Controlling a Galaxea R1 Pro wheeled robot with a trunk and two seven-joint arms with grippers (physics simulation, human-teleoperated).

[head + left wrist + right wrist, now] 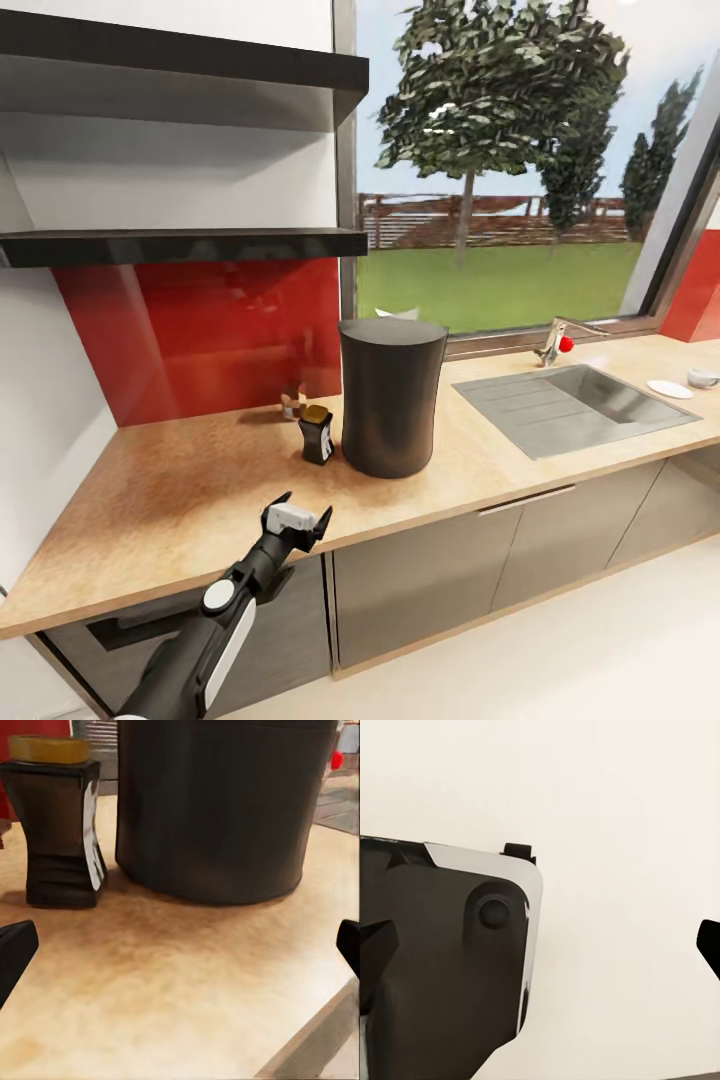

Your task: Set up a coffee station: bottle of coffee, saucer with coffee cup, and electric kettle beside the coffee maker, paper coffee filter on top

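Note:
The dark coffee maker [390, 395] [225, 802] stands on the kitchen countertop [180, 500]. The bottle of coffee [317, 433] [60, 825], gold-lidded, stands upright just to its left, close beside it. My left gripper [305, 508] [180, 945] hovers open over the counter's front edge, a short way in front of the bottle, holding nothing. The white saucer [669, 388] lies at the far right of the counter with the coffee cup [702, 378] beside it. My right gripper [540, 945] is open and empty over pale floor. The kitchen shelf [180, 245] is bare. The electric kettle is out of view, but the paper coffee filter shows at the back of the coffee maker's top.
A steel sink [575, 405] with a faucet [555, 340] is set into the counter right of the coffee maker. A thicker dark slab [180, 60] hangs above the shelf. A small object [290, 405] sits against the red backsplash. Part of the robot's dark body [442, 967] shows beside the right gripper.

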